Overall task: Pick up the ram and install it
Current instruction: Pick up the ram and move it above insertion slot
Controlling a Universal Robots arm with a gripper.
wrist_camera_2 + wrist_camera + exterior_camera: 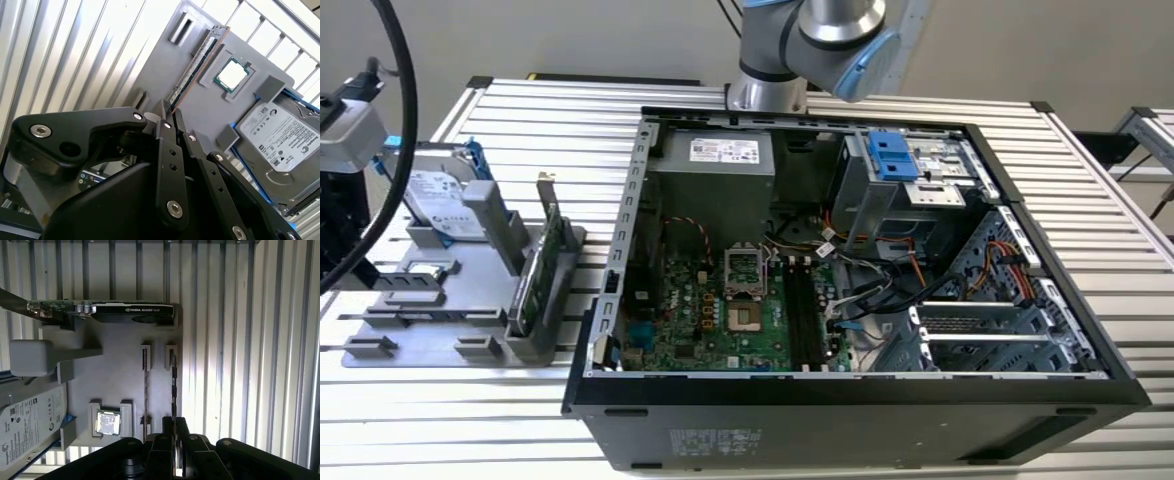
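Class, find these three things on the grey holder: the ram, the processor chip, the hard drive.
the ram (pixel 196 66), second wrist view, middle of the stick's long edge.
the processor chip (pixel 231 75), second wrist view, centre of its silver lid.
the hard drive (pixel 280 137), second wrist view, its white label.

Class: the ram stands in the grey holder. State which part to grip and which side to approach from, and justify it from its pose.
Pinch the ram across its two flat faces, mid-length along its free long edge, coming straight down toward the grey holder. It stands on edge in slots, so likely only that edge is open.
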